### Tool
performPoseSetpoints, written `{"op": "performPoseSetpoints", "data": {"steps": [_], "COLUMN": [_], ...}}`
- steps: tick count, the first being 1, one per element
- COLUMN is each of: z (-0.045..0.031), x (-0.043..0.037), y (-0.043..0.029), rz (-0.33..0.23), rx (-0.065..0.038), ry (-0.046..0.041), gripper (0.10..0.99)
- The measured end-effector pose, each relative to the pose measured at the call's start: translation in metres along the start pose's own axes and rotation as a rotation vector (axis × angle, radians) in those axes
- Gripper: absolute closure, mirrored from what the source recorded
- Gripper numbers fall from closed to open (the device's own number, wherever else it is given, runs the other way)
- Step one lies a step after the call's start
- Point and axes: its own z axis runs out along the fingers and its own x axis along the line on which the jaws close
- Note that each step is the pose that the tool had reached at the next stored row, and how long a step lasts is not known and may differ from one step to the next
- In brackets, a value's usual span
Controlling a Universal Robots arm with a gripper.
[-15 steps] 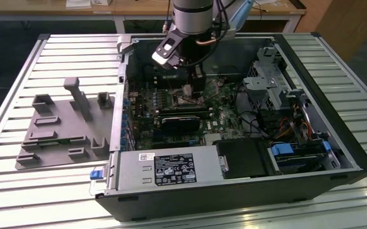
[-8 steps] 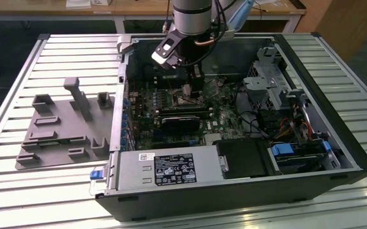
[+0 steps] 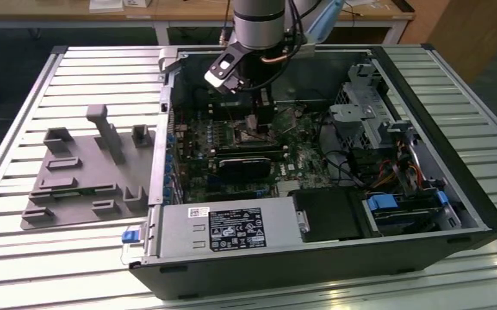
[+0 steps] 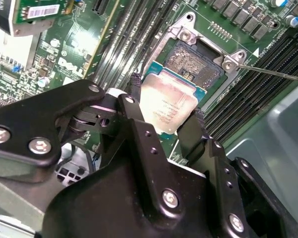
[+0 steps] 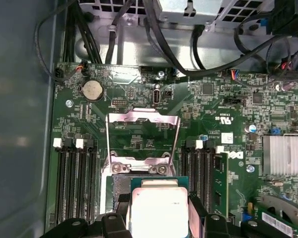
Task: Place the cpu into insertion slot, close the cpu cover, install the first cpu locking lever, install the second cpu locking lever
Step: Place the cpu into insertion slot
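Here, in the exterior view, the robot arm reaches down into an open black computer case (image 3: 317, 274) that lies on its side on a slatted metal tabletop (image 3: 59, 271). Its black gripper (image 3: 250, 120) sits low over the green circuit board (image 3: 199, 139). A grey moulded fixture plate (image 3: 85, 177) lies on the tabletop at the exterior view's left, just beside the case.

In the second wrist view the gripper (image 4: 167, 99) has its two black fingers (image 4: 134, 101) clenched on opposite edges of the small flat square cpu with a dull silver-grey metal top (image 4: 169, 106). The cpu is tilted and overlaps the near edge of the insertion slot (image 4: 197, 60), a square socket with a dark centre and silver rim. Most of the slot is uncovered, and whether the chip touches it cannot be told. A thin silver wire lever (image 4: 273, 72) runs out from one corner of the slot.

In the first wrist view the cpu (image 5: 159, 210) is between the fingers (image 5: 196, 204), just over the slot (image 5: 118, 184). The cpu cover (image 5: 142, 117), a thin silver metal frame with a square window, is swung open beyond the slot. Long black memory slots (image 5: 74, 183) flank the slot on both sides.
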Motion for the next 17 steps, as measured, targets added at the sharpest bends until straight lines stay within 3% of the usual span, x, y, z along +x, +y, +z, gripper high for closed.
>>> {"op": "performPoseSetpoints", "data": {"steps": [17], "z": [0.0181], "x": [0.0073], "y": [-0.0043], "rz": [0.004], "rx": [0.001], "ry": [-0.0005], "gripper": [0.545]}}
